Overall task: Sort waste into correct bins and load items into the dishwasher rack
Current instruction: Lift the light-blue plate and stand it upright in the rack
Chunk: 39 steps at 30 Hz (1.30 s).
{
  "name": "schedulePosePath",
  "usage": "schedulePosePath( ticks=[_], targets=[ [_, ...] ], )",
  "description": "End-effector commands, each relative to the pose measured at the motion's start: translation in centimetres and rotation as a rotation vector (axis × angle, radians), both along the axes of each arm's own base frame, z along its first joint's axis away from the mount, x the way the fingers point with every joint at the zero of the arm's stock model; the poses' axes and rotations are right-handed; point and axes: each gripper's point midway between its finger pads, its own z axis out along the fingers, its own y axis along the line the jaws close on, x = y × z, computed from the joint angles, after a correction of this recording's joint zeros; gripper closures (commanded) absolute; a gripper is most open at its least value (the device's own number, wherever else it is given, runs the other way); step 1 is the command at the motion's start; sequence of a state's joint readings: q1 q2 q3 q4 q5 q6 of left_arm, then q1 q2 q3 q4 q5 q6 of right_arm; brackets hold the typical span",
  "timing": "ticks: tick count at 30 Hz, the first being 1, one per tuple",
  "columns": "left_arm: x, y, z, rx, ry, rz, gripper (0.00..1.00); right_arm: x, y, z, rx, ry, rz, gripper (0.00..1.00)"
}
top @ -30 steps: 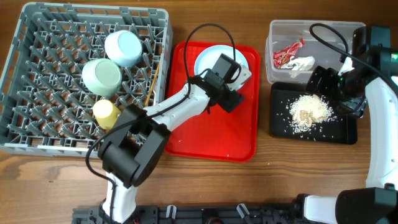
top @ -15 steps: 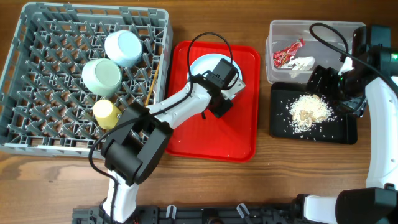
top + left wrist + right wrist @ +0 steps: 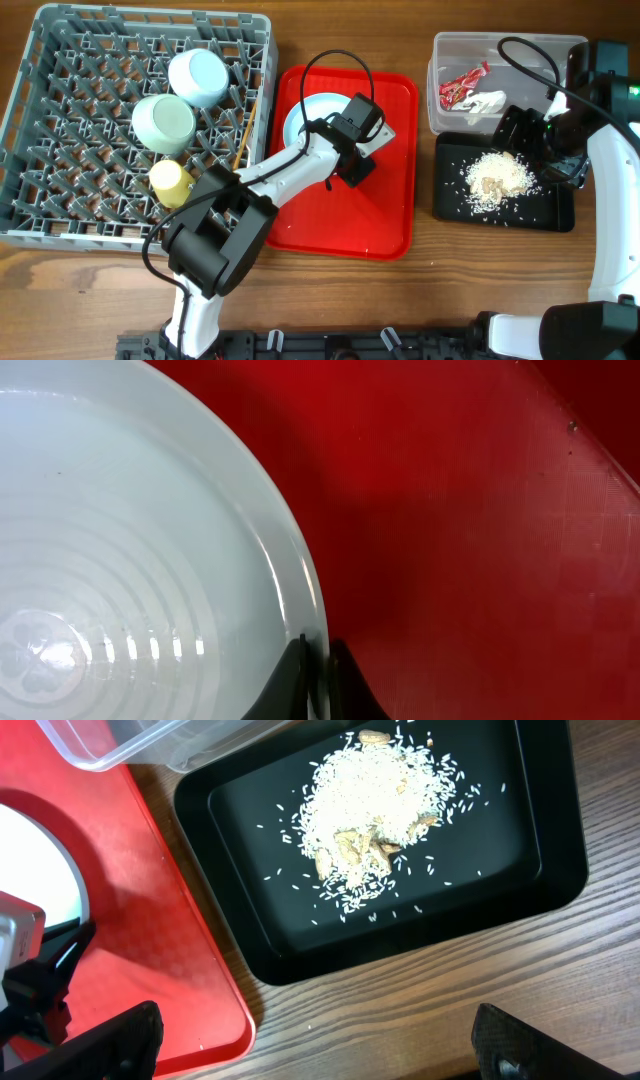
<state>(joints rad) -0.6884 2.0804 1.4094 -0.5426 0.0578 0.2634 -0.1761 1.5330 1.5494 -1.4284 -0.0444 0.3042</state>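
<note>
Left claw [image 3: 318,665] clamped on plate [image 3: 130,540] rim, frame centre, on red tray [image 3: 480,510]. Right claw [image 3: 315,1045] spread wide by black tray [image 3: 520,840]. Wrapper [image 3: 462,84] print unreadable, upper right.

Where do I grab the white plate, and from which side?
Pinch the thin rim of the white plate from the side facing the middle of the red tray, a finger on each face. It is too wide to span; only the rim fits. The left gripper is shut on it there.

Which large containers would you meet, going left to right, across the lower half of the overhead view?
grey dishwasher rack → red tray → black tray
</note>
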Motion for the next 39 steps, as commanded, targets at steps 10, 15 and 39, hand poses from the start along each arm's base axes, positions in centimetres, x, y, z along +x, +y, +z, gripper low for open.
schedulePosePath(
  ticks=[10, 15, 39],
  targets=[
    [-0.5, -0.1, 2.6, -0.052, 0.001, 0.074, 0.96, 0.1, 0.1, 0.9, 0.000, -0.034, 0.015, 0.00],
    [0.1, -0.4, 7.5, -0.142, -0.067, 0.123, 0.96, 0.1, 0.1, 0.9, 0.000, -0.034, 0.016, 0.00],
    [5.9, 10.8, 27.4, -0.589, -0.351, 0.534, 0.96, 0.1, 0.1, 0.9, 0.000, -0.034, 0.015, 0.00]
  ],
)
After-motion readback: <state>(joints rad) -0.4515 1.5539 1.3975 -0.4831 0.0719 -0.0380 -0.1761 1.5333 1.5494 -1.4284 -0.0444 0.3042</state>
